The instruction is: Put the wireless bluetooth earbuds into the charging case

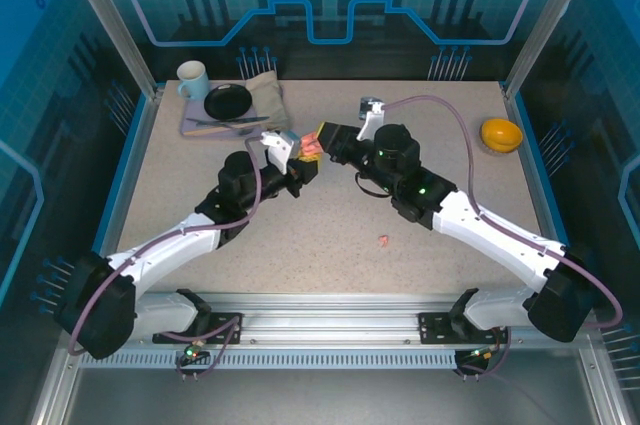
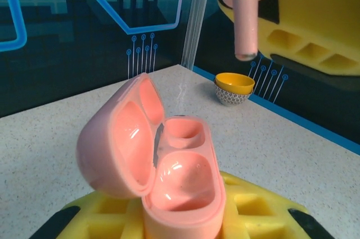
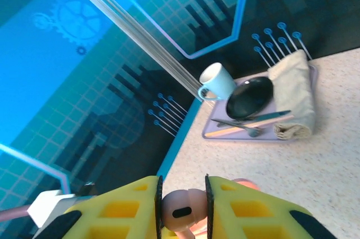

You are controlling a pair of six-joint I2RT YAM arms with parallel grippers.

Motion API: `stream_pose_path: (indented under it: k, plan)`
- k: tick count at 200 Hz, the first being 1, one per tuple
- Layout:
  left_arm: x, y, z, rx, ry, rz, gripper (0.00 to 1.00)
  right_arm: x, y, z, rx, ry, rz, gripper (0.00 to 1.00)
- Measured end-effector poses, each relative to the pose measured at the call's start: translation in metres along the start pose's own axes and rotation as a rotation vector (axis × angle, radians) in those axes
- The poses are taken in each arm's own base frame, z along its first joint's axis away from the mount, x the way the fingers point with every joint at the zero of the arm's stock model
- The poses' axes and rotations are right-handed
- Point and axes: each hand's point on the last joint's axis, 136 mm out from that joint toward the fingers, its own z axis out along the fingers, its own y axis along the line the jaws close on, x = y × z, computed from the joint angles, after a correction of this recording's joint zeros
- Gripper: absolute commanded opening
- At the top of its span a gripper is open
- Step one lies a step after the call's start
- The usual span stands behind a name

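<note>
— While the left pincer (image 2: 180,219) is clamped shut on the salmon-pink rounded plastic charging case (image 2: 169,177), where does the earbud sit?

— With the other arm. The right pincer (image 3: 183,208) is closed on a salmon-pink plastic earbud (image 3: 183,210) with a short stem, its bulb pinched between the yellow ribbed fingers (image 3: 118,211). From the left wrist camera the earbud (image 2: 246,22) hangs stem-down above the charging case, up and to its right, not touching it.

— Is the case open?

— Yes. The lid is swung back to the left and both wells face up. The far well looks hollow. The near, glossy one holds nothing.

— What does the overhead camera add?

— Both arms meet near the middle of the speckled table (image 1: 320,245), the left pincer (image 1: 295,152) and the right pincer (image 1: 325,135) tip to tip with a bit of pink between them. A second small pink earbud (image 1: 383,240) lies loose on the table, nearer the arm bases and well apart from both pincers.

— And the right wrist camera?

— Past its fingers a lilac tray (image 3: 214,128) sits in the table's corner, carrying a light-blue mug (image 3: 216,81), a round black plate (image 3: 249,97), cutlery (image 3: 253,123) and a folded beige cloth (image 3: 292,90). The left wrist camera looks the other way, to a yellow bowl (image 2: 234,84) near the table's blue edge.
</note>
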Motion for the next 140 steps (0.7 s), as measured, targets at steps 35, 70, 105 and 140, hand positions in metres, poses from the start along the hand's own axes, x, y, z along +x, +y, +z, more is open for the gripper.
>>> stream_pose_path:
  k: [35, 70, 105, 140]
  plan:
    - [-0.007, 0.000, 0.004, -0.001, -0.021, 0.005, 0.00, 0.002, 0.011, -0.001, -0.033, -0.023, -0.006, 0.25]
    - [-0.014, -0.001, 0.005, -0.002, -0.038, 0.010, 0.00, 0.003, 0.008, 0.000, -0.023, -0.033, -0.009, 0.25]
    - [-0.019, -0.003, 0.005, 0.001, -0.049, 0.013, 0.00, 0.002, 0.008, 0.000, -0.023, -0.039, -0.009, 0.25]
    - [-0.020, -0.003, 0.006, 0.002, -0.050, 0.013, 0.00, 0.003, 0.008, 0.002, -0.023, -0.039, -0.009, 0.25]
